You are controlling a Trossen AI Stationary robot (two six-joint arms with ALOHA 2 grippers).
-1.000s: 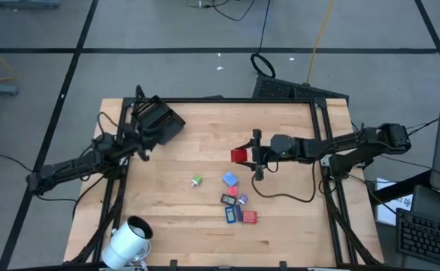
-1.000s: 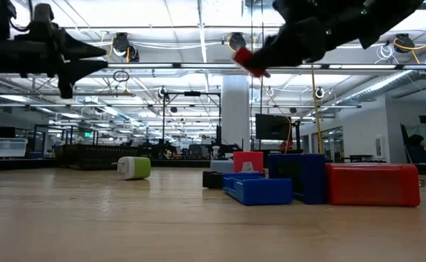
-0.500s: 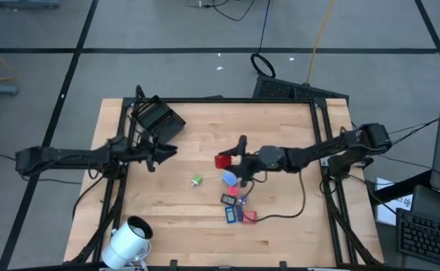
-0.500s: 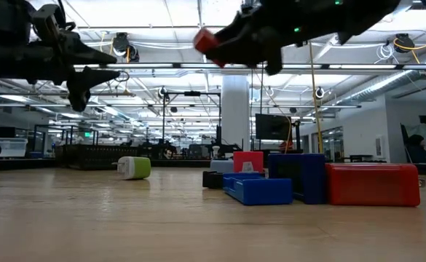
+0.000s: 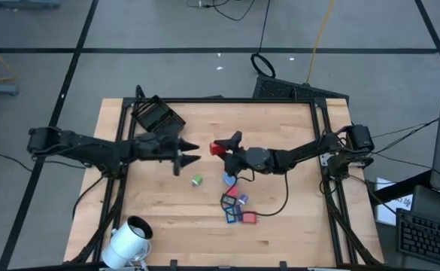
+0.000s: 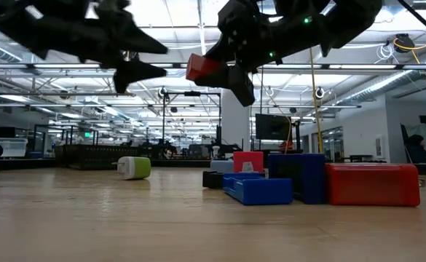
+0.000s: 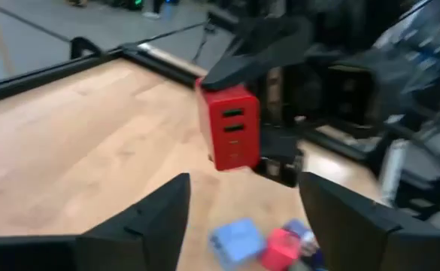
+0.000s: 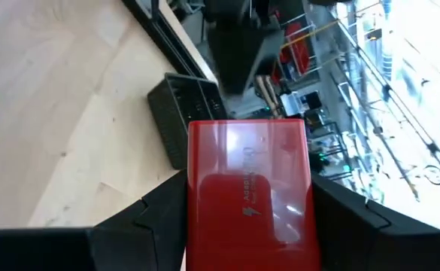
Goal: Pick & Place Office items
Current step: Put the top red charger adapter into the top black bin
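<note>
A red rectangular block (image 5: 218,147) with two ports on its end face hangs above the table's middle in my right gripper (image 5: 223,145), which is shut on it. My left gripper (image 5: 186,153) is open and stands just to the block's left, its fingers pointing at the block (image 7: 231,134) across a short gap. The other office items lie flat on the wood: a green-and-white bit (image 5: 197,181), a light blue piece (image 5: 229,179), and a cluster of red, blue and dark pieces (image 5: 237,209). My right gripper pinches the red block between its two fingers (image 8: 148,222), one on each long side of the block (image 8: 204,188). The fingers come level from the table's right. The block is lifted clear of the table, its port end (image 7: 233,124) pointing toward the left gripper.
A black compartmented tray (image 5: 158,117) sits at the far left corner. A large white cylinder (image 5: 129,239) lies at the near left corner. Bare wood stretches across the table's near left (image 5: 167,218) and its far right. Black frame rails border the table.
My right gripper has carried the red block, still lifted, toward the table's left, from right of centre to the middle. My left gripper has reached from the left edge toward the centre, opening as it neared the block. The items on the table have not moved.
</note>
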